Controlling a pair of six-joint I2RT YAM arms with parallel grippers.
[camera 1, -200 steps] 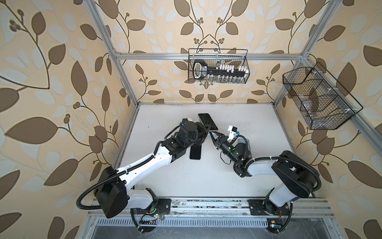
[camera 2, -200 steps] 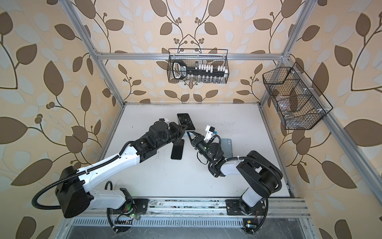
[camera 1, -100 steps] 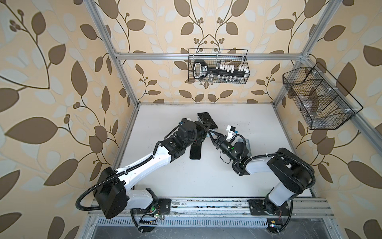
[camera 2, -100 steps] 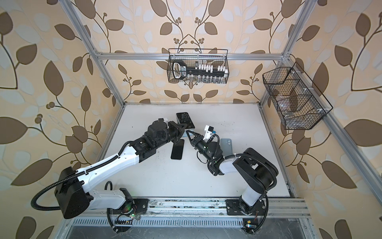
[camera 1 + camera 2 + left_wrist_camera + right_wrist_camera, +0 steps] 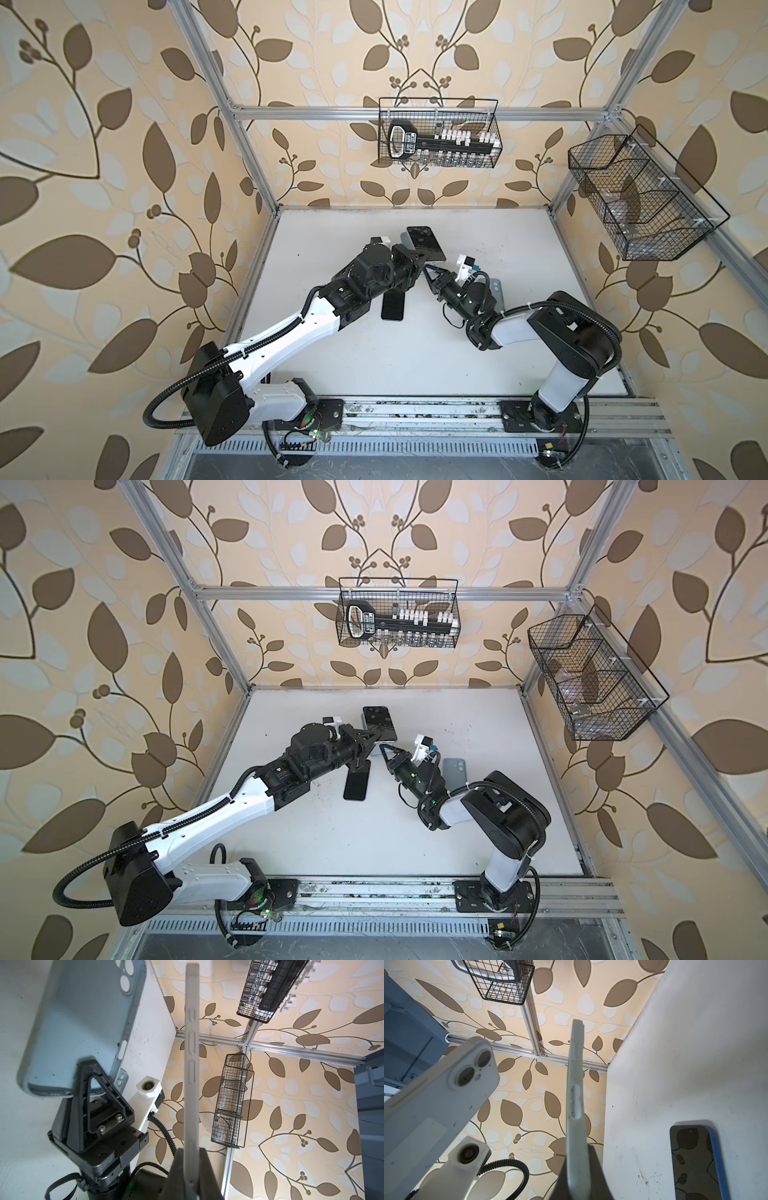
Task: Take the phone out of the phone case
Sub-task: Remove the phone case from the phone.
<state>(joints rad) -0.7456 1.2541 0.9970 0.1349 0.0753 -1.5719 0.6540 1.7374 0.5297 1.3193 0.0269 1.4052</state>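
Note:
My left gripper (image 5: 420, 261) is shut on the lower end of the phone (image 5: 425, 243), a white handset with a dark screen, held up above the white table (image 5: 415, 365). In the left wrist view the phone (image 5: 192, 1053) shows edge-on between the jaws of that gripper (image 5: 191, 1151). My right gripper (image 5: 430, 277) is shut on the pale blue-grey phone case (image 5: 576, 1095), which is empty and apart from the phone. The case's inside (image 5: 79, 1022) shows in the left wrist view, and the phone's white back (image 5: 446, 1093) in the right wrist view.
A second dark phone with a blue edge (image 5: 393, 306) lies screen up under the left wrist. A pale blue handset (image 5: 455, 769) lies flat behind the right wrist. Wire baskets hang on the back wall (image 5: 438, 133) and the right wall (image 5: 640, 199).
The left gripper has carried the phone slightly to the right. The right arm's elbow has swung inward while its gripper stayed nearly in place. Both grips are unchanged.

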